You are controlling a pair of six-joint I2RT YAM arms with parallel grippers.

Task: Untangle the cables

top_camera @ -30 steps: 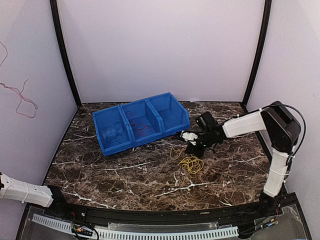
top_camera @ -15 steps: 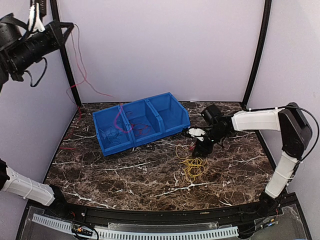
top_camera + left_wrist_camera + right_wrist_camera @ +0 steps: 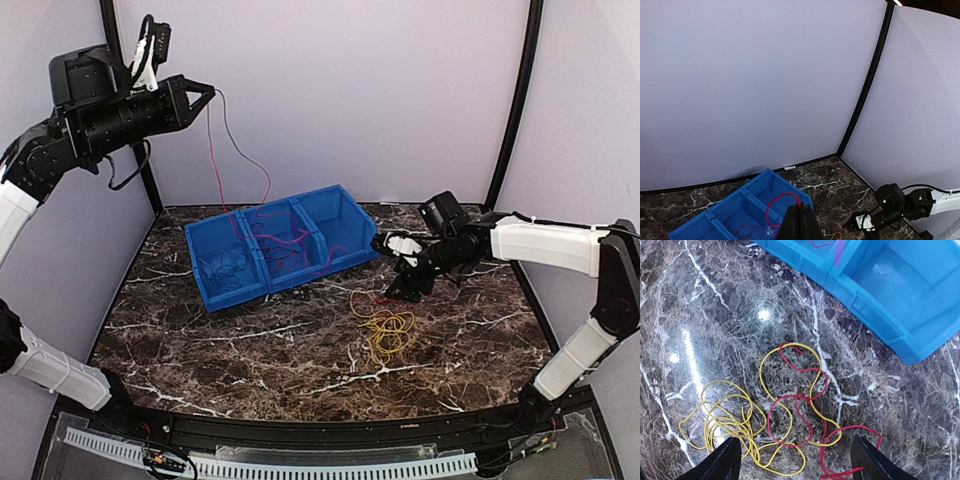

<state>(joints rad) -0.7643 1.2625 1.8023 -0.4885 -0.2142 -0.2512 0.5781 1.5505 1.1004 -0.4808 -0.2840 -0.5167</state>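
Note:
The cables lie in two places. A yellow bundle with a red cable looped through it rests on the marble table; in the right wrist view the yellow loops and the red cable cross each other. My right gripper hovers just above them, open, with nothing between its fingers. My left gripper is raised high at the upper left, shut on a long red cable that hangs down into the blue bin. That cable's loop shows at the shut left gripper.
The blue three-compartment bin stands at the back left of the table. Dark cables lie in its left compartment, red ones in the middle. The bin's corner is close behind the table bundle. Enclosure walls surround the table.
My left arm has swung down into view, carrying the red cable high over the bin. My right gripper has opened, let go of the bundle and risen.

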